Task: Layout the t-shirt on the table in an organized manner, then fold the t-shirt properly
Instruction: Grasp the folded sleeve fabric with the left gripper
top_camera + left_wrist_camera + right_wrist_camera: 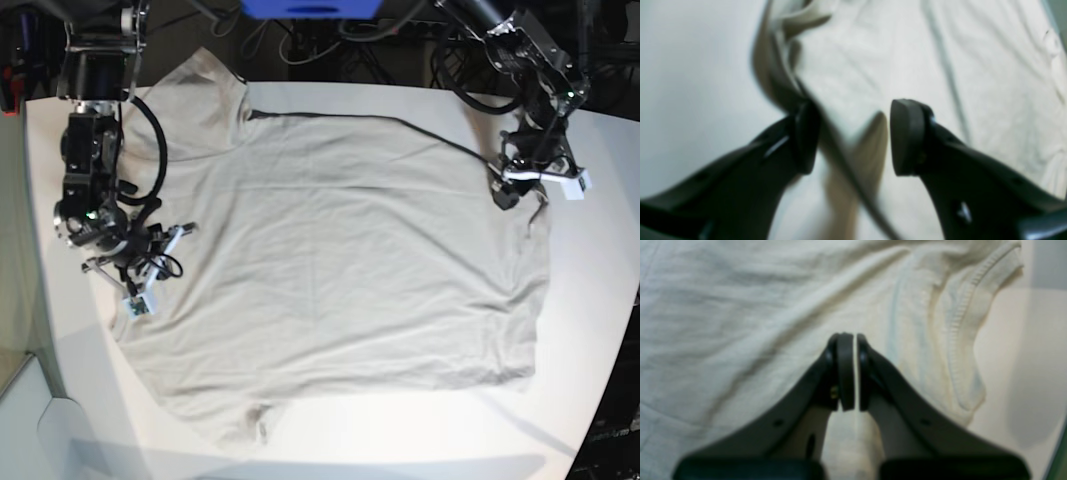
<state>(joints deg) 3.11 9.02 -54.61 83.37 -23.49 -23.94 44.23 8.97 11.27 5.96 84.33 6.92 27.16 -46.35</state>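
Between our left end effector (853, 136) pads, half-wide, a t-shirt (340, 260) edge hangs loose; our right end effector (855, 371) hangs closed and empty above the cloth on the tabletop (600, 330). Pulling may drop the loose edge, wrinkling it.

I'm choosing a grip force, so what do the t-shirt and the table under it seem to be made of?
The t-shirt looks like soft knit cotton, matte beige-grey: it wrinkles, and its hem shows rows of stitching. The table looks like a hard, smooth white board, perhaps laminate, with a faint sheen; the exact material is unclear.
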